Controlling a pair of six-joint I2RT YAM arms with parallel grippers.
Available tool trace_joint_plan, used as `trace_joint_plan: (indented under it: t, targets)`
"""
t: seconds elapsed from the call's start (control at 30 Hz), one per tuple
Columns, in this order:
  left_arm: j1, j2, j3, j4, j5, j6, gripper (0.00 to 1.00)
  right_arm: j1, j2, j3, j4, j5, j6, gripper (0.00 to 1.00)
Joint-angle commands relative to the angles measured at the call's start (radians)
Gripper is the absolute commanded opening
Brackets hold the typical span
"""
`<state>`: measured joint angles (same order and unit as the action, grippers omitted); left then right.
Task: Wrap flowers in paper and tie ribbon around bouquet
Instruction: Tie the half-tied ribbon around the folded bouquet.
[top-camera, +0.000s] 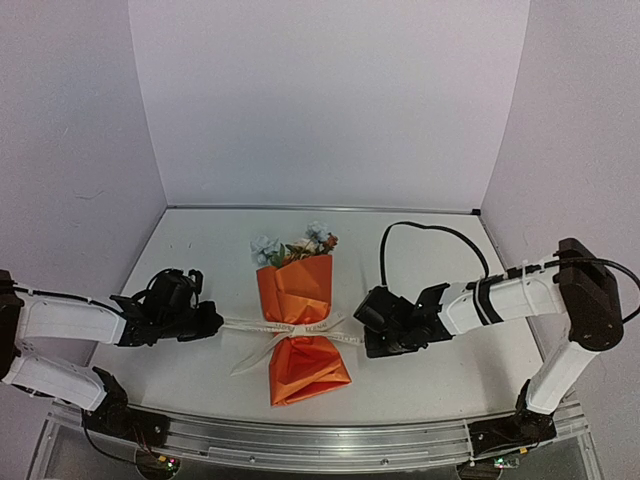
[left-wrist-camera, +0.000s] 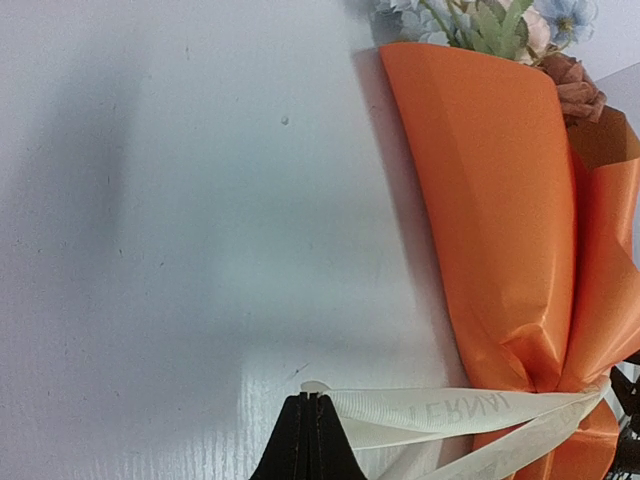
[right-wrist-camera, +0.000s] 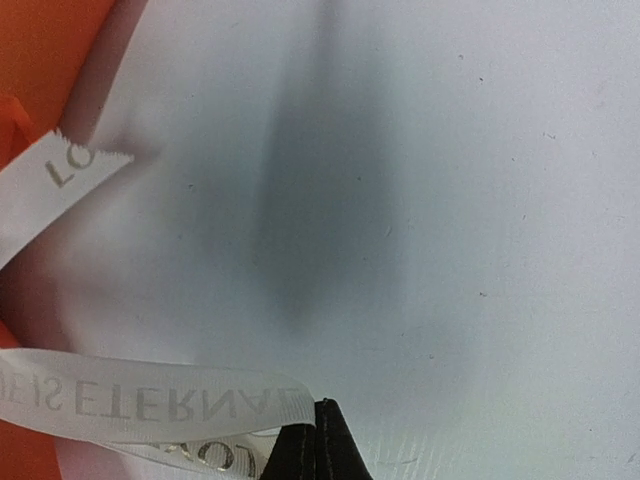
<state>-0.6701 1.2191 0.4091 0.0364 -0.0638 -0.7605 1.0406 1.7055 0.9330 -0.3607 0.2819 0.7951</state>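
The ribbon around the bouquet is pinched by closed left jaws and right jaws.

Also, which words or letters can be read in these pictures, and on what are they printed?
"ISETERNA": pale letters on the ribbon, right wrist view.
"LO": at its cut end, same view.
"ERNA": upside down on the ribbon, left wrist view.
In the top view the ribbon's print is too small to read.

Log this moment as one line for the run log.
left fingers: shut on cream-white printed fabric ribbon | right fingers: shut on same ribbon, opposite side | orange paper-cone bouquet: lying flat, ribbon around waist
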Motion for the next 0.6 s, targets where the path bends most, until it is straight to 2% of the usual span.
trace_joint_plan:
  t: [0.0, 0.33, 0.57]
  targets:
    - [0.048, 0.018, 0.007, 0.028, 0.028, 0.031, 0.00, -0.021, -0.035, -0.032, -0.051, 0.041, 0.045, 0.00]
    - [0.093, 0.077, 0.065, 0.049, 0.109, 0.091, 0.00, -0.020, -0.040, -0.009, -0.070, 0.018, 0.045, 0.00]
    - [0.093, 0.112, 0.114, 0.177, 0.329, 0.160, 0.00, 0.009, -0.006, 0.057, -0.053, -0.010, 0.000, 0.00]
